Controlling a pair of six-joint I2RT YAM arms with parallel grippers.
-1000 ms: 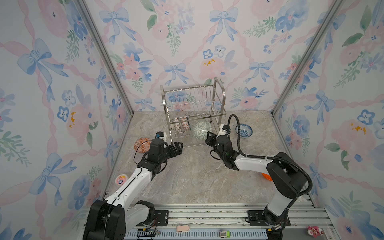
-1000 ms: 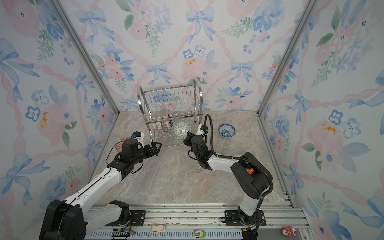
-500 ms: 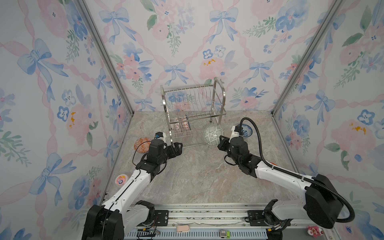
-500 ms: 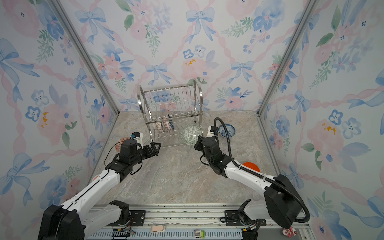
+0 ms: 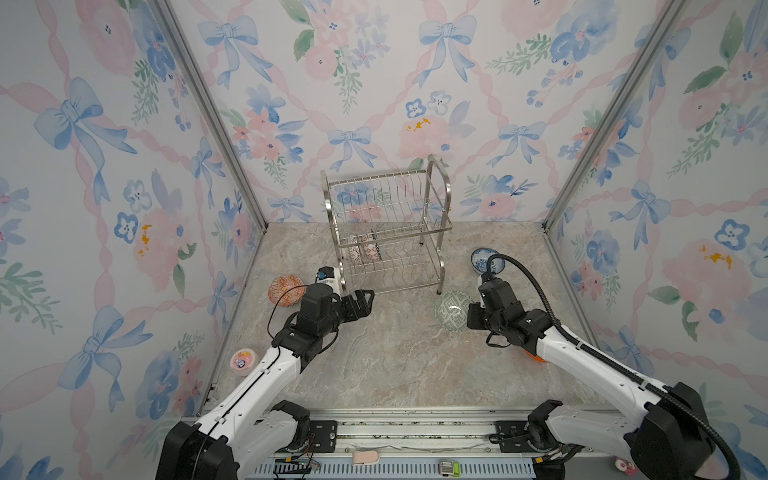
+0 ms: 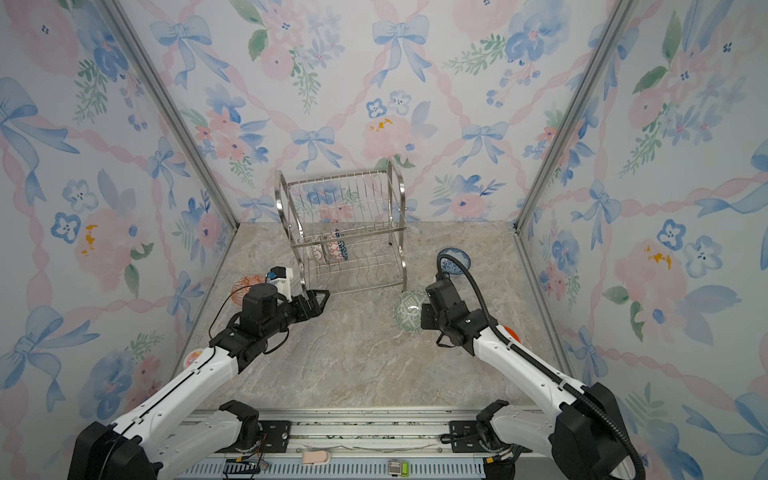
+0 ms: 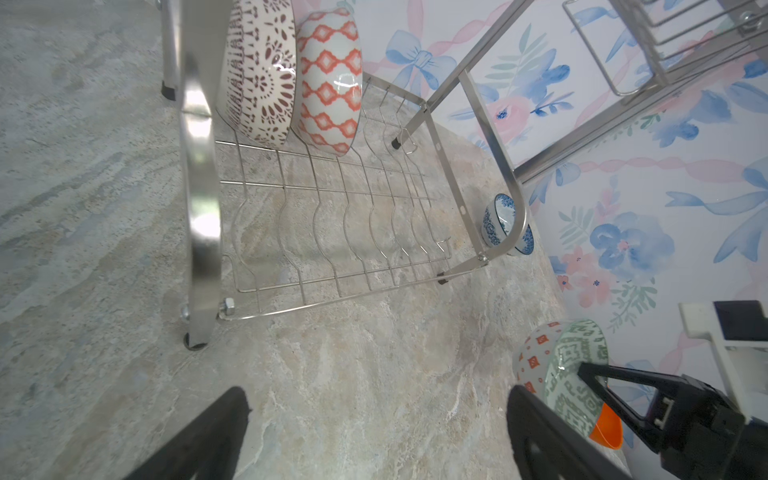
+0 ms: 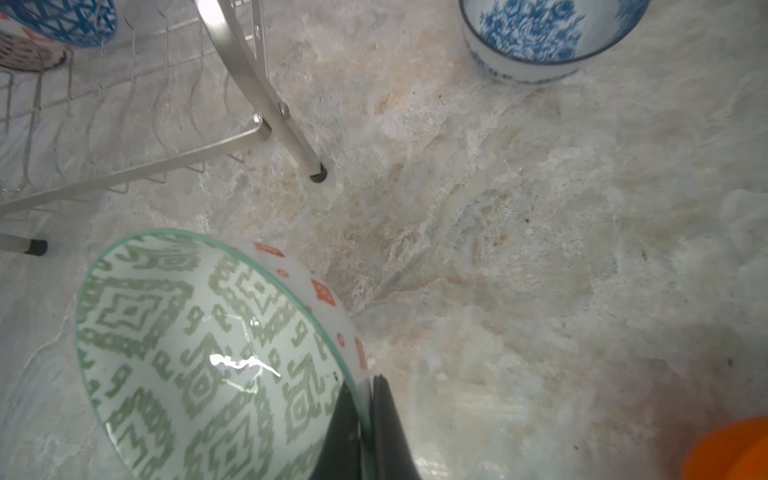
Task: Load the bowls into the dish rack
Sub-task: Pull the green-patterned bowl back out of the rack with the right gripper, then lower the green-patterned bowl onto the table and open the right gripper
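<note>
The dish rack [image 5: 386, 232] [image 6: 345, 232] stands at the back middle. Its lower tier holds a dark-lattice bowl [image 7: 262, 75] and an orange-red bowl [image 7: 330, 79] on edge. My right gripper [image 5: 471, 316] [image 8: 368, 382] is shut on the rim of a grey-green bowl [image 5: 453, 311] [image 8: 199, 353], tilted, just off the rack's front right leg. Left of the rack's front, my left gripper [image 5: 363, 301] [image 7: 378, 397] is open and empty. On the table sit an orange-patterned bowl [image 5: 286, 290], a blue-white bowl [image 5: 484, 259] [image 8: 548, 37] and a plain orange bowl [image 6: 510, 332], which is partly under my right arm.
A small pink round tub stands by the left wall. Patterned walls close the table on three sides, and a metal rail [image 5: 395, 428] runs along the front. The rack's upper tier [image 5: 382, 199] holds nothing that I can see.
My right gripper has drawn the grey-green bowl away from the rack's front, rightward and toward the front. The left arm has hardly moved.
</note>
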